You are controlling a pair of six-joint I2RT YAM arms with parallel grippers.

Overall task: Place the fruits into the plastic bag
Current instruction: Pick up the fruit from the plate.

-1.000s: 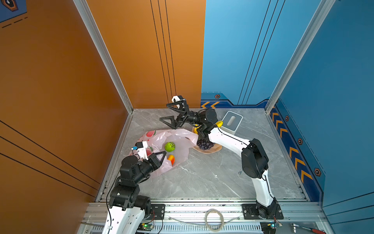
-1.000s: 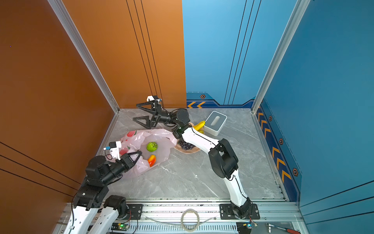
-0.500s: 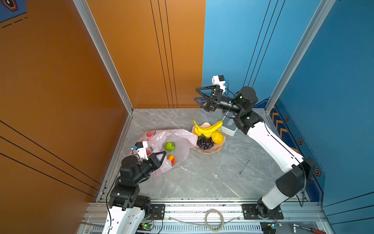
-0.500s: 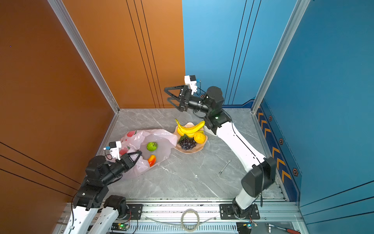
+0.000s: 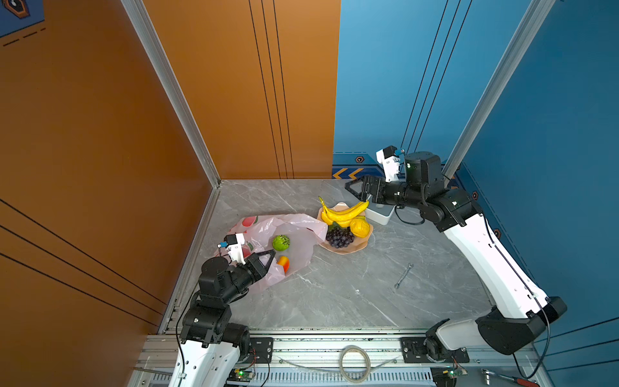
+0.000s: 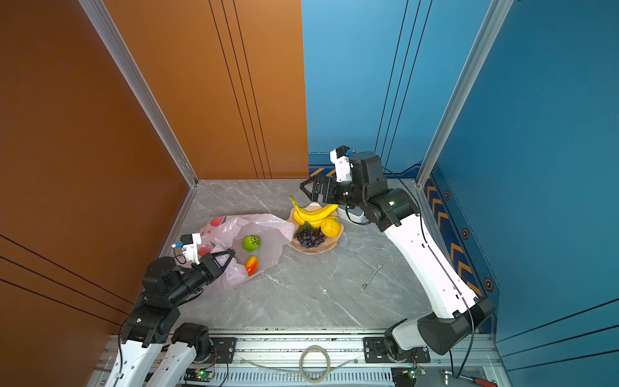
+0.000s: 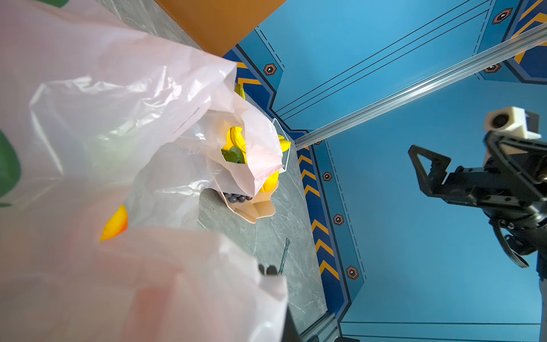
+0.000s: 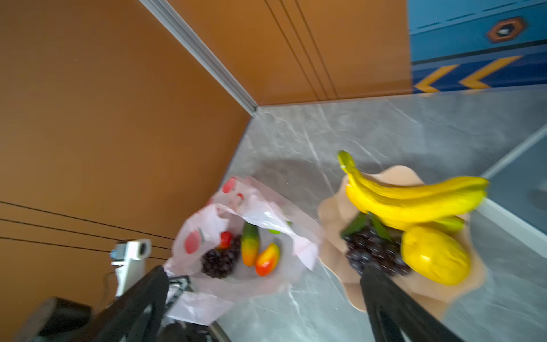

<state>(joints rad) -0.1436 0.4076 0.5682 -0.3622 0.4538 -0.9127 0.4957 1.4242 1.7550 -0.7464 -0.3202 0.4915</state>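
The pale-pink plastic bag [image 5: 294, 231] lies open on the floor at the left. My left gripper [image 5: 272, 256] is shut on its near edge and holds the mouth up. Inside it the right wrist view shows a grape bunch [image 8: 220, 260], a papaya [image 8: 250, 242], a mango [image 8: 268, 259] and a red ball [image 8: 225, 239]. A green bumpy fruit [image 5: 281, 242] shows through the plastic. Bananas [image 5: 343, 212], a lemon [image 5: 359, 227] and another grape bunch [image 5: 339, 238] lie on the beige plate [image 5: 348, 250]. My right gripper [image 5: 351, 191] hangs open and empty high above the table near the plate.
A white-grey box [image 5: 380, 214] stands behind the plate, under my right wrist. A small wrench [image 5: 403, 275] lies on the grey floor to the right. The orange wall runs close along the bag's left side and the blue wall closes the back right.
My right arm left the far side of the bag, swung up and to the right, then came down a little, still high above the table near the plate and still open. The left gripper and the bag have stayed put.
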